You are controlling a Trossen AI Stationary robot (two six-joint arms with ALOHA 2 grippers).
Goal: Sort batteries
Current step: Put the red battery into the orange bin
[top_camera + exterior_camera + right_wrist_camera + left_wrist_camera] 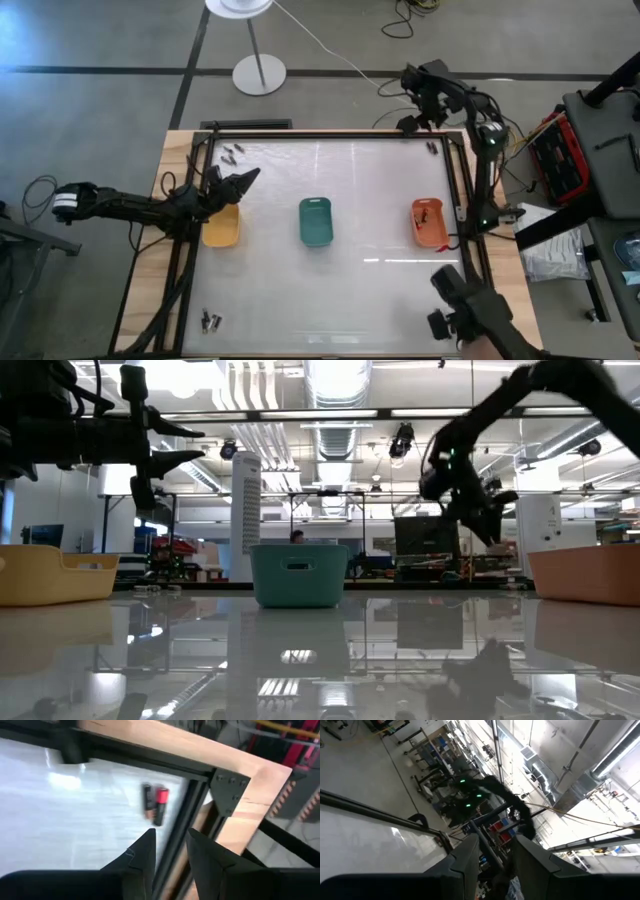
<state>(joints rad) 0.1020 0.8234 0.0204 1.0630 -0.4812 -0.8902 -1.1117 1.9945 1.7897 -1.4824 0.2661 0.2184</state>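
Tiny batteries lie in small groups on the white table top: at the far left (pixel 232 153), the near left (pixel 210 321) and the far right corner (pixel 432 147). There a black one and a red one (pixel 155 805) lie side by side. A few dark ones lie in the orange tray (pixel 430 228). My right gripper (pixel 171 837) hangs above that far right corner, pointing steeply down, open by a narrow gap with nothing between its fingers. My left gripper (pixel 252 176) hovers over the yellow tray (pixel 222 230), pointing toward the table's right, open and empty.
A green tray (pixel 316 222) stands mid-table between the yellow and orange ones. A black frame rail (pixel 177 845) and a wooden border (pixel 250 775) edge the table. A dark device (pixel 470 315) sits at the near right corner. A lamp stand (pixel 259 73) is beyond the far edge.
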